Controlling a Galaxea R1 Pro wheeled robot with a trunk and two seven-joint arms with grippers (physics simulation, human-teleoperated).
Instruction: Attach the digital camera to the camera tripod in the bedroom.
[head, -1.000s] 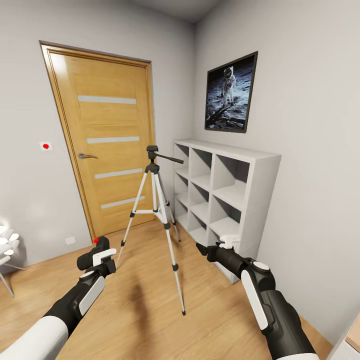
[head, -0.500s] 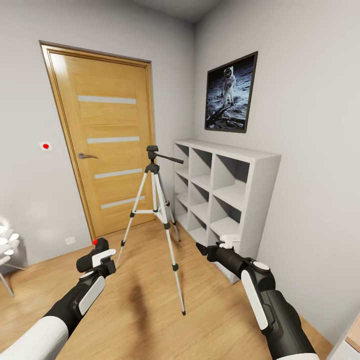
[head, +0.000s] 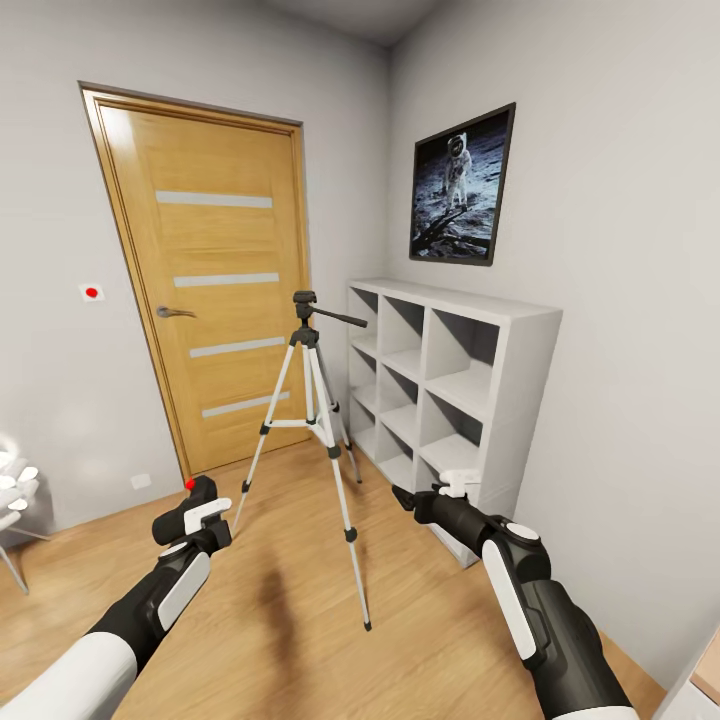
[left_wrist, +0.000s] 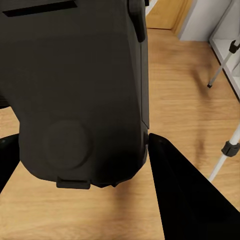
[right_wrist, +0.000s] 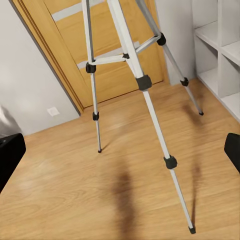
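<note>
Holding steady: left gripper (head: 197, 520) still clamps digital camera (head: 190, 508); right gripper (head: 428, 497) spread.

one digital camera (head: 198, 497), one camera tripod (head: 312, 420)

I see light wood floor (head: 300, 610): camera tripod (head: 312, 420) standing centre-far, white cube shelf (head: 450, 400) right against wall.

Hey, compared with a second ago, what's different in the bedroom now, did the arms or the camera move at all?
The left gripper, shut on the digital camera, has sunk very slightly, so the camera's red button sits a touch lower than a second ago. Nothing was grasped or released. The right gripper stays open and empty, and the camera tripod stands unmoved before the door and the white shelf.
</note>
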